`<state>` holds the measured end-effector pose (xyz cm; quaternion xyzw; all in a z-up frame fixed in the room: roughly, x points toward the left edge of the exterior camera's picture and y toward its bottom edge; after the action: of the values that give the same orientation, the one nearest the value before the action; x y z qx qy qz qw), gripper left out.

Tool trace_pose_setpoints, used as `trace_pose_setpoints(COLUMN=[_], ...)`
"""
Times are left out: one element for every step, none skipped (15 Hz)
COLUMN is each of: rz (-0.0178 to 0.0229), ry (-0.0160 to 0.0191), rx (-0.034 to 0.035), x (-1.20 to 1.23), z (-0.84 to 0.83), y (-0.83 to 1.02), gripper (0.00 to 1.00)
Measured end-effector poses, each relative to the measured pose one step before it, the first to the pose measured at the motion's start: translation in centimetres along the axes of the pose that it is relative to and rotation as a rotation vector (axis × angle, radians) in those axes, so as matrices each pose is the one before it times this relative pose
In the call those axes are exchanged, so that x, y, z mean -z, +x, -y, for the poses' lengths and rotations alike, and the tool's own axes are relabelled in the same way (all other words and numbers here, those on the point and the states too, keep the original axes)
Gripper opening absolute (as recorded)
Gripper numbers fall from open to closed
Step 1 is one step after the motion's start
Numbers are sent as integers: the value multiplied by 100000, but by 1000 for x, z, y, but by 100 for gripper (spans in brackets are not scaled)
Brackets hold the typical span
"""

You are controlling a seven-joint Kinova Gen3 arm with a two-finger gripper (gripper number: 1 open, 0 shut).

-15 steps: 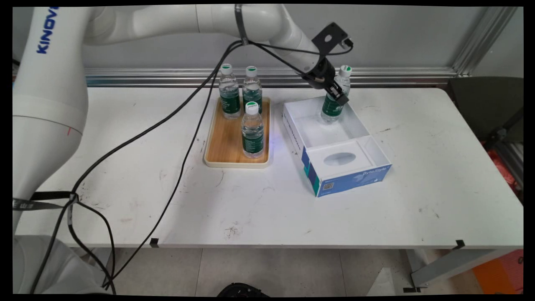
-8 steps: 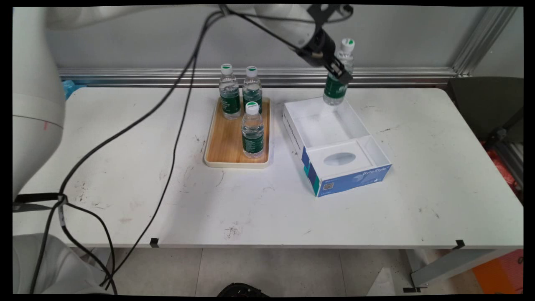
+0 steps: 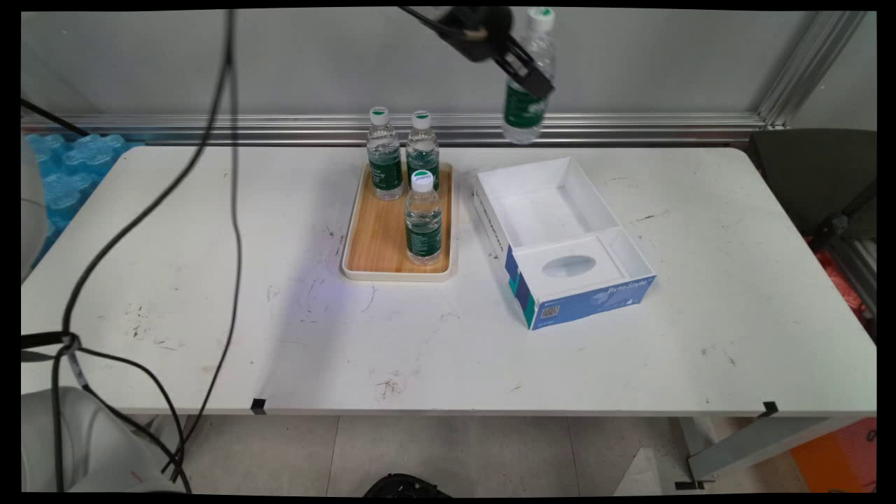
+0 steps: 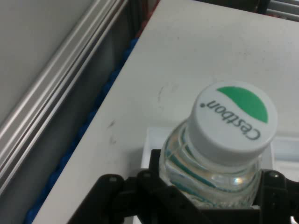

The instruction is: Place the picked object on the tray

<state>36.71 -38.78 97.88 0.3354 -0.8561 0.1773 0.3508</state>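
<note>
The white table (image 3: 448, 336) carries an open white-and-blue cardboard box (image 3: 560, 241) and, just beside it on the left, a wooden tray (image 3: 381, 238) with three water bottles (image 3: 423, 217). High above the box's far end, the gripper (image 3: 528, 73) clamps a fourth water bottle (image 3: 526, 105), slightly tilted.

Water bottles: four in total. Three stand on the tray: the far left bottle (image 3: 384, 163), the far right bottle (image 3: 423, 150), and the near bottle (image 3: 423, 218). The fourth bottle (image 3: 526, 82) hangs in the air above the far side of the counter (image 3: 448, 350), clamped in the end effector (image 3: 528, 70).

Wooden tray (image 3: 378, 245): one.

Open white and blue box (image 3: 560, 241): one.
</note>
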Motion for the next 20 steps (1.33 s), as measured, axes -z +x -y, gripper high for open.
trace_pose_setpoints(rz=[262, 540, 477, 655, 417, 498, 556, 666, 836, 866, 781, 638, 848, 984, 775, 743, 630, 522, 544, 446], ry=[162, 299, 248, 310, 195, 328, 386, 388, 357, 346, 337, 276, 197, 137, 38, -57, -103, -209, -277, -305], rx=[518, 781, 513, 783, 545, 728, 826, 903, 923, 741, 745, 456, 369, 158, -62, -160, -401, -490, -622, -632], x=[1019, 1532, 1045, 1479, 941, 1147, 1101, 1232, 1316, 1150, 999, 631, 661, 562, 263, 106, -64, -209, -361, -391], z=[191, 336, 242, 428, 314, 387, 411, 508, 581, 578, 573, 382, 500, 518, 331, 363, 302, 211, 266, 189], y=[-300, -544, -455, -691, -464, -600, -660, -787, -956, -996, -1009, -764, -1059, -1277, -982, -1144, -1116, -867, -1092, -861], gripper=[0, 0, 0, 0, 0, 0, 0, 0, 0, 0, 0, 0, 0, 0, 0, 0, 0, 0, 0, 0])
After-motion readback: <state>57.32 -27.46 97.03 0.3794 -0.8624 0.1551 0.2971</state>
